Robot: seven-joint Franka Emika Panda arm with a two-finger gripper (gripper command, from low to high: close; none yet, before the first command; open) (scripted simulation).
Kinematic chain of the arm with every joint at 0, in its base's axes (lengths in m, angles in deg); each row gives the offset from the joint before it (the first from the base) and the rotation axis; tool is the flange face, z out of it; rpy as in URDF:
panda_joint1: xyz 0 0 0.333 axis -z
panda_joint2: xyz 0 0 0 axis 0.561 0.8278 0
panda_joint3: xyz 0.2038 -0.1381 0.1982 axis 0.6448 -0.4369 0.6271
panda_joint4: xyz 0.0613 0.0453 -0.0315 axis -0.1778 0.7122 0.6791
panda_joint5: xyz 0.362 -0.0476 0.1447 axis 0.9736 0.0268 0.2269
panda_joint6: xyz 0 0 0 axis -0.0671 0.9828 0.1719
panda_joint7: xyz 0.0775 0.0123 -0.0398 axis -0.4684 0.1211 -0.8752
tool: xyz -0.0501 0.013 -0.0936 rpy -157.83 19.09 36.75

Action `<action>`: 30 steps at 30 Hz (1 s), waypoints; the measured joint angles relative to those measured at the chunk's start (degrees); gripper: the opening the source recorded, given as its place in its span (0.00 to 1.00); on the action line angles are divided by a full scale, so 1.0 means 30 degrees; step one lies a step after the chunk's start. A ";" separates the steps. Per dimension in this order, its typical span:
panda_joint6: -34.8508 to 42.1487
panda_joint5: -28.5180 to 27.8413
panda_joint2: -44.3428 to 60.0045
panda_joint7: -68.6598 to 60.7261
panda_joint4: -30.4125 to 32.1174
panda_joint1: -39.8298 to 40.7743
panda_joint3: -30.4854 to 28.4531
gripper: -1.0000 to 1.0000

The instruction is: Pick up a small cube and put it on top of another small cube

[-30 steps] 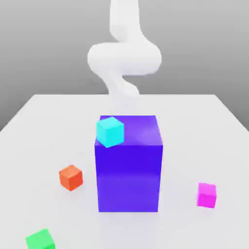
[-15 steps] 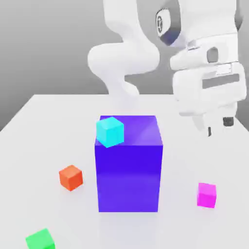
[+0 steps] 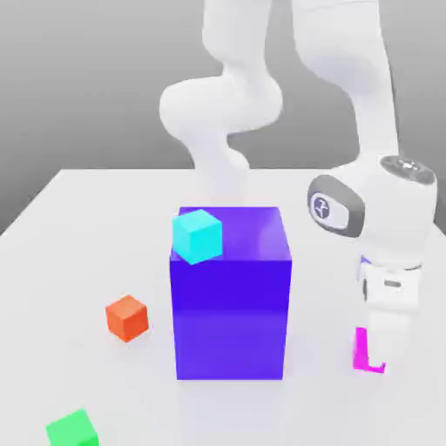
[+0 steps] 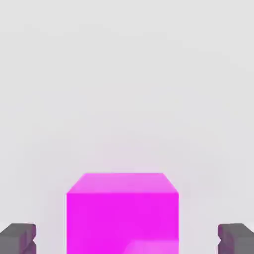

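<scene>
exterior view: big blue-violet block [image 3: 230,305] beside small cube [image 3: 359,353].

small cube [image 4: 122,213] magenta | block [image 3: 231,305] blue-violet | arm [image 3: 383,226] white

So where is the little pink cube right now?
The little pink cube sits on the white table at the exterior view's right, beside the big blue block, mostly hidden behind the gripper that straddles it.
</scene>
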 joint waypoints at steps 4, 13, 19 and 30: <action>0.0030 -0.0031 -0.0001 0.0031 -0.0001 0.0004 0.0004 0.00; 0.3403 0.1479 -0.3672 -0.0862 0.0341 0.1100 0.0462 0.00; 0.5722 0.3082 -0.2703 -0.0347 -0.2659 0.4749 -0.2802 0.00; 0.6694 0.6458 0.1110 -0.0348 -0.7307 1.0825 -0.6385 1.00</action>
